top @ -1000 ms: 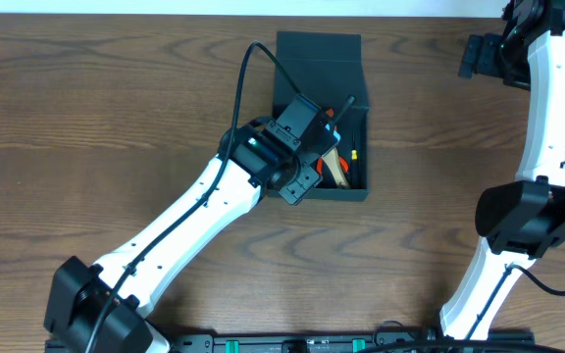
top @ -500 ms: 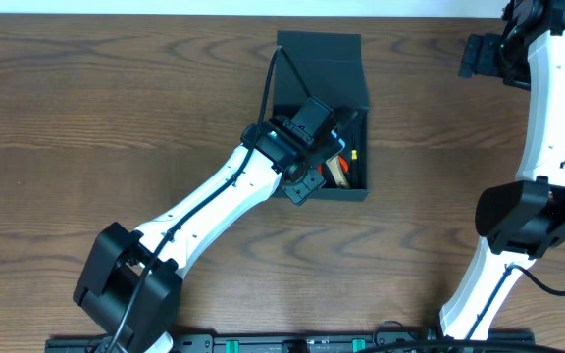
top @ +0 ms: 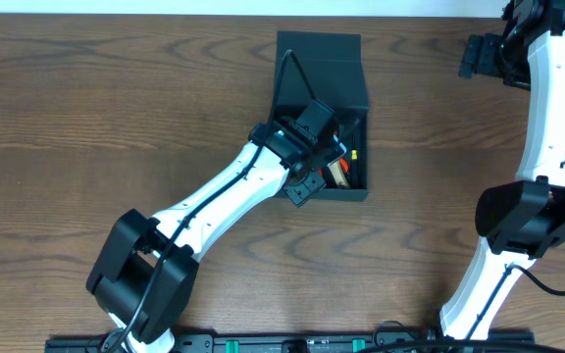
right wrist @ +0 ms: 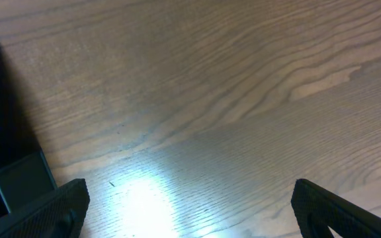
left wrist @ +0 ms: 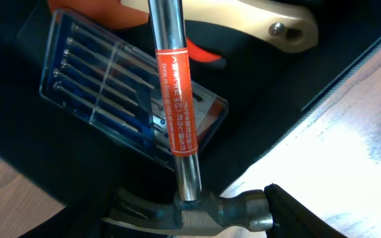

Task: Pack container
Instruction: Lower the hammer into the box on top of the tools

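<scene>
Overhead, the container (top: 333, 194) sits at the table's (top: 116, 118) far middle, its lid (top: 317, 67) folded back on the far side. The left gripper (top: 330, 149) reaches into it from the near left. The left wrist view shows a hammer (left wrist: 177, 99) (chrome shaft, orange label) lying across a clear screwdriver case (left wrist: 98, 92), with a pale wooden handle (left wrist: 276, 23) beyond. One dark finger (left wrist: 323, 218) shows on each side of the hammer head, but I cannot tell whether that gripper is spread or pinching. The right gripper (right wrist: 189, 192) hovers over bare wood at the far right, fingers spread wide with nothing between them.
</scene>
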`<state>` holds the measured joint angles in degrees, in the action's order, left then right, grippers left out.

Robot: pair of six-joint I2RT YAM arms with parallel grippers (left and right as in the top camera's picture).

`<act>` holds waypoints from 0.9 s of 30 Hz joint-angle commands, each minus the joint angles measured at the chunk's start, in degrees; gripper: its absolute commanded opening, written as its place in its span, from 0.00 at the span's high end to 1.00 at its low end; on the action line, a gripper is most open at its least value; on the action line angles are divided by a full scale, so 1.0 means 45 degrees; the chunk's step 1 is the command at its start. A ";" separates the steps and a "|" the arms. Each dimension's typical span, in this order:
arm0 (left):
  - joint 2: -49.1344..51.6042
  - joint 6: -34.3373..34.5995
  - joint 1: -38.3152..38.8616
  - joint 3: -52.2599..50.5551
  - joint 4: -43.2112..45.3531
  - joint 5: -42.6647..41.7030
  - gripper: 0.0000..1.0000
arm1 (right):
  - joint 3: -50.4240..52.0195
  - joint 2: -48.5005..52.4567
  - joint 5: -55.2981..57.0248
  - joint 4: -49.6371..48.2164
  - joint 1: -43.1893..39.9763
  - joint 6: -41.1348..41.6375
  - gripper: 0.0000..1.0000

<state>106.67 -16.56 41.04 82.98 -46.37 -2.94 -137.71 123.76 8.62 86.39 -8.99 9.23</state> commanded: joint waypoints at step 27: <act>0.0170 -0.0374 -0.1078 0.0306 0.0534 0.0219 0.46 | -0.0219 -0.0117 0.0083 0.0039 0.0015 0.0180 0.01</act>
<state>106.85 -17.02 36.38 82.98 -44.27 -2.59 -137.71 123.76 8.62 86.39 -8.99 9.23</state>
